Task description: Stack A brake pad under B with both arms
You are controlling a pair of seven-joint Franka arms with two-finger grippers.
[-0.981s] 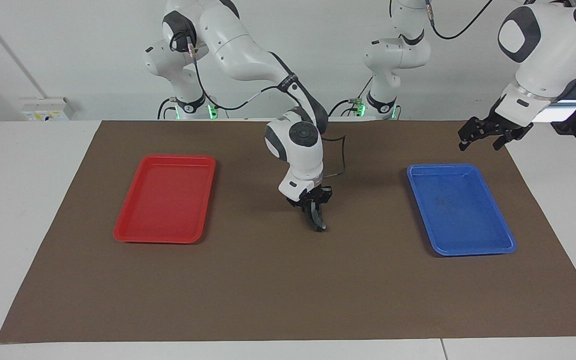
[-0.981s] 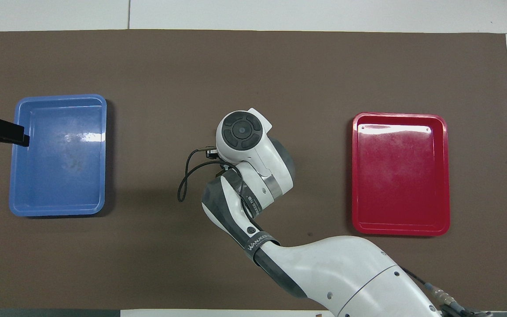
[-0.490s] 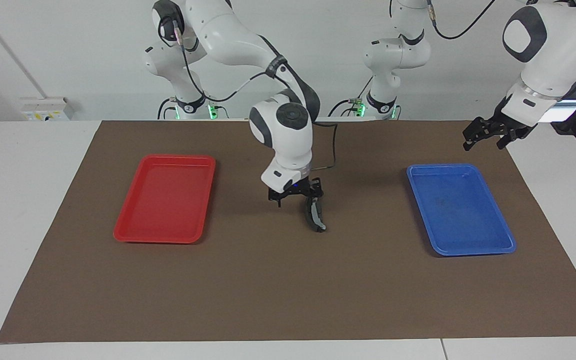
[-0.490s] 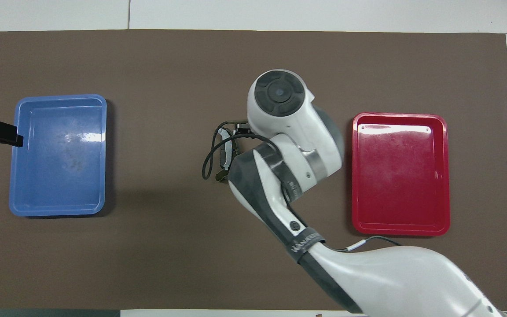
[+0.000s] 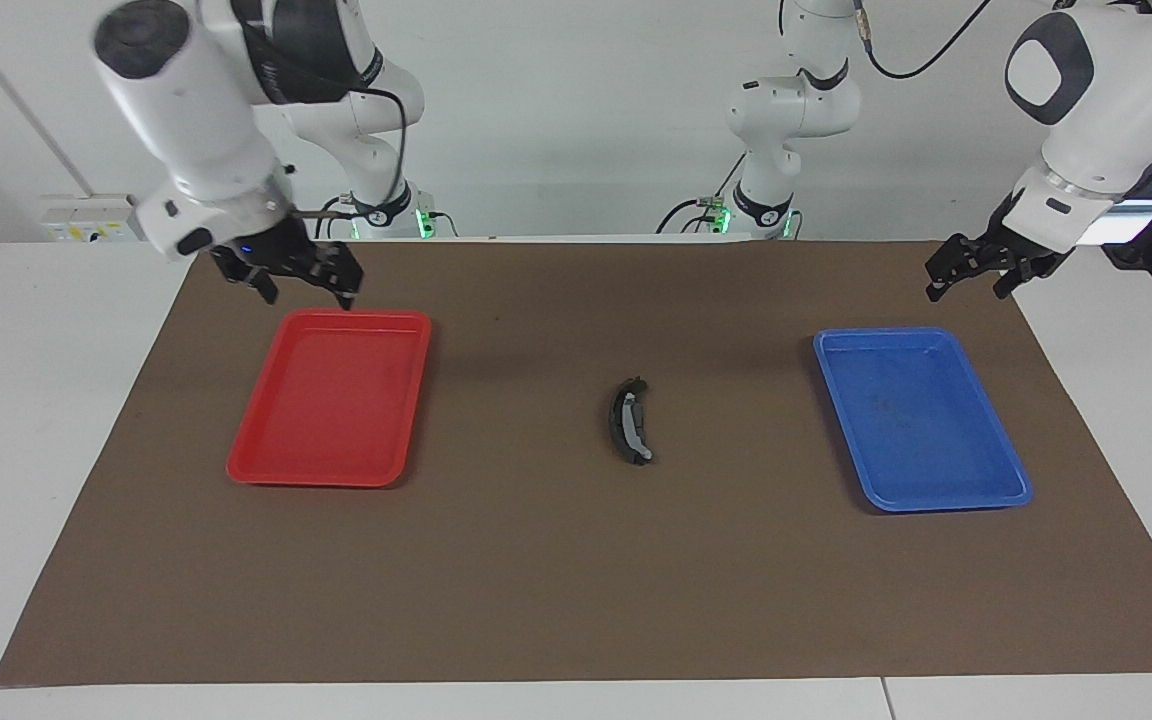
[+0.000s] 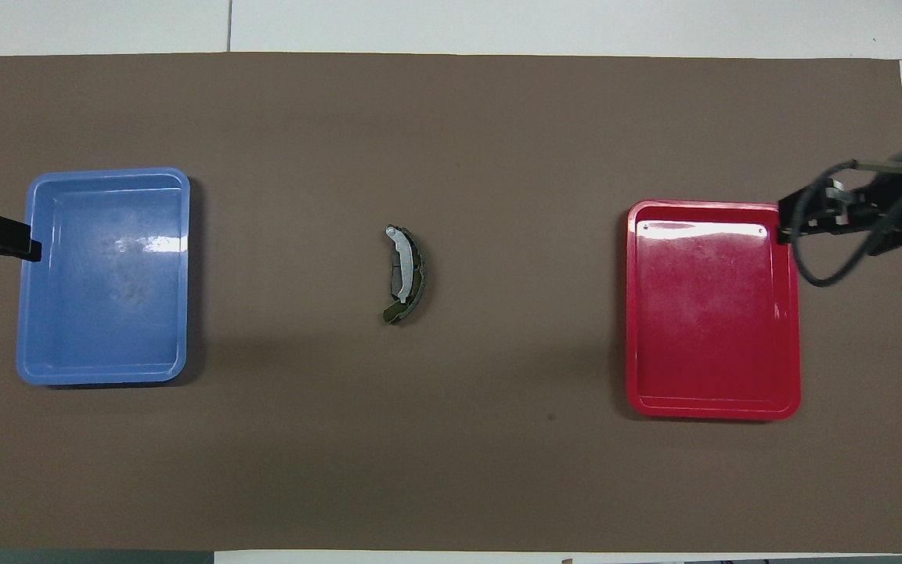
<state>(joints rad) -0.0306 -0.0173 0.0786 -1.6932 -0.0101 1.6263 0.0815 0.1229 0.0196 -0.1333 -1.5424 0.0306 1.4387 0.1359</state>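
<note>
The brown mat (image 5: 576, 560) has wide bare stretches on every side of the stack at its middle; the red tray (image 5: 331, 400) sits toward the right arm's end and the blue tray (image 5: 921, 415) toward the left arm's end, both well apart from it.

B (image 5: 628, 420), the black crescent with its pale strip and whitish tip, lies in the middle of the mat on top of the A brake pad (image 6: 417, 274), which shows only as a dark rim along the crescent's outer curve and at its end nearer the robots. Nothing touches the pair.

The right gripper (image 5: 288, 275) hangs over the mat by the red tray, fingers spread and holding nothing. The left gripper (image 5: 971, 268) waits in the air over the mat's edge, by the blue tray, fingers parted and bare too.

Half a second ago the right gripper stood directly over the stack with its fingers at the crescent; it has since let go and swung up and away to the red tray, while the left gripper has not moved.
</note>
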